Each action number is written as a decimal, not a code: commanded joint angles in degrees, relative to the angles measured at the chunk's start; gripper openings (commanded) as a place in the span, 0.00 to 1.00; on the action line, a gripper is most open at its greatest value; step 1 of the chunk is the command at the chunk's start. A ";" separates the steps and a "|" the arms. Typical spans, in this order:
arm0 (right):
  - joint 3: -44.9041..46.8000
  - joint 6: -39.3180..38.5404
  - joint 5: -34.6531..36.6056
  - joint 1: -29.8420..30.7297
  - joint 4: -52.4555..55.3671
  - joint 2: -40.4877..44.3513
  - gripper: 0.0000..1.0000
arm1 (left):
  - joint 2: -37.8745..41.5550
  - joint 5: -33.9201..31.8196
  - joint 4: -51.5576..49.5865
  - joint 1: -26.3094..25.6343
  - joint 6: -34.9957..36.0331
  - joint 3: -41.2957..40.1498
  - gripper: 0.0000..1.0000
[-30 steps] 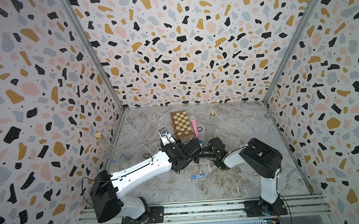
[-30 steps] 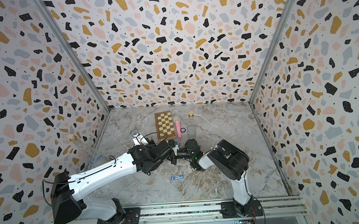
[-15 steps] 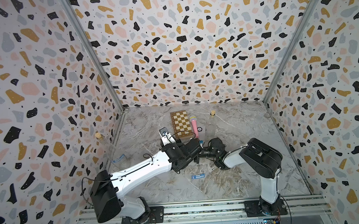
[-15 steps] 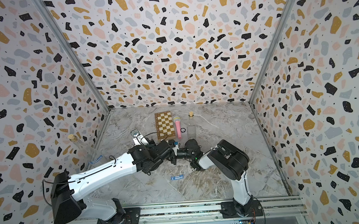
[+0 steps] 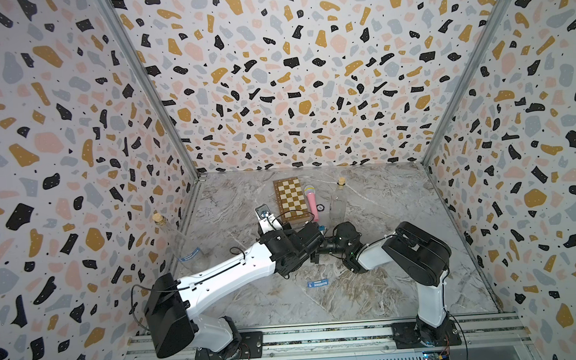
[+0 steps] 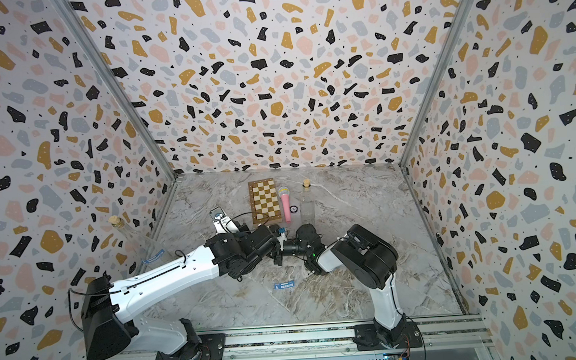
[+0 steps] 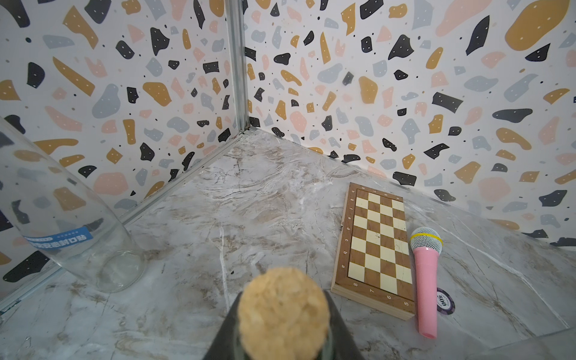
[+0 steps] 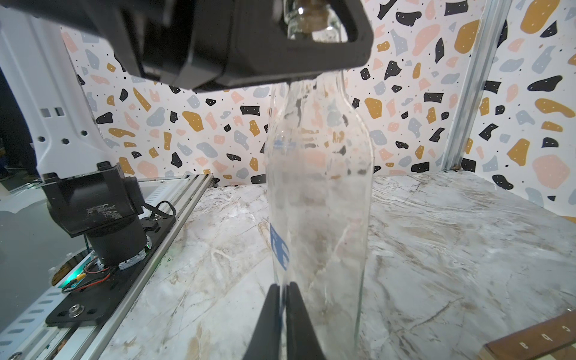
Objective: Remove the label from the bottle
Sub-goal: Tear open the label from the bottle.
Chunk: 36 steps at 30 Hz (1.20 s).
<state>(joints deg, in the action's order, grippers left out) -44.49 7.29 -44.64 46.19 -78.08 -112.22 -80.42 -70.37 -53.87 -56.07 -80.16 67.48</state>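
Marble tabletop (image 8: pixel 436 233); clear corked bottle (image 8: pixel 318 187), blue label (image 8: pixel 279 249)

The poker chip (image 7: pixel 445 300) reads "500"; the chessboard (image 7: pixel 375 246) rim bears letters a–g and numbers 8–5.

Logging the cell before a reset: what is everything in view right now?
bottle: one, clear, corked, upright mid-table
label: one, blue, on that bottle's side
left bottle: one, clear, corked, blue label, upright near the left wall
back bottle: one, clear, corked, upright at the back
chessboard: one, brown and cream, at the back
mic: one, pink, lying beside the chessboard
chip: one, dark, beside the mic
table: one, grey marble
left end effector: black, shut on the bottle's neck
right end effector: black, shut on the label's edge
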 commanded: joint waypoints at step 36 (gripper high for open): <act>3.35 -0.02 0.64 1.85 -6.25 1.87 0.00 | 1.44 -2.71 0.73 -0.43 1.02 -0.05 0.00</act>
<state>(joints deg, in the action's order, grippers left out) -41.87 7.55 -43.68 47.77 -82.00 -112.22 -80.38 -70.35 -53.69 -56.34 -80.07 67.26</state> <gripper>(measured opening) 0.042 0.290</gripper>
